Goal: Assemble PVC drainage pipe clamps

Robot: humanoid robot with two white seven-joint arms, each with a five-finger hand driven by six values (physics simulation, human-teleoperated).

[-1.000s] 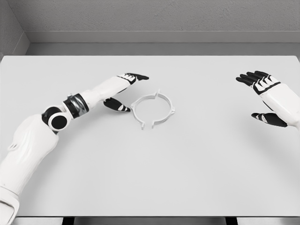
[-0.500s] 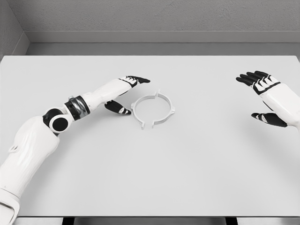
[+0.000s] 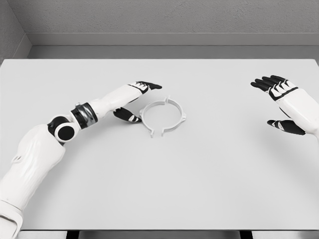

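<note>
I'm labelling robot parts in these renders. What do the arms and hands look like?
Both arms have smooth white shells. The left arm shows a black round elbow joint and a black-and-silver forearm band. The left hand and right hand are white-backed with black fingers and thumbs. No cables visible.

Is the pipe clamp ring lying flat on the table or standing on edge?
Lying flat: the pipe clamp ring shows its whole open loop, with the table visible through it.

Bright, even, diffuse light; shadows faint and soft; sharp render, no glare.
</note>
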